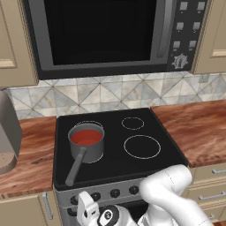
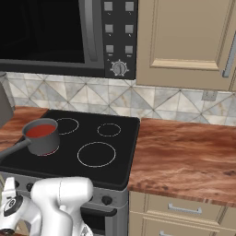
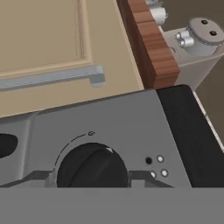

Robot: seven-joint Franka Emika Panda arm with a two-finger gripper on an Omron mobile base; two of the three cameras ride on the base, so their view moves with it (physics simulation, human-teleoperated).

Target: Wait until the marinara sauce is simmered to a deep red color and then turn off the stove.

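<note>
The smooth red marinara sauce (image 1: 86,137) fills a small grey long-handled saucepan (image 1: 85,150) at centre left of the left base view, on the black glass stove (image 1: 115,145). In the hand view, a black round knob (image 3: 92,168) sits low between the fingers (pinching its sides, apparently). A loose pinch could slip, leaving the burner on.

There is one saucepan (image 1: 86,143), one microwave (image 1: 110,33), and four burner rings on one stove (image 1: 115,163).
</note>
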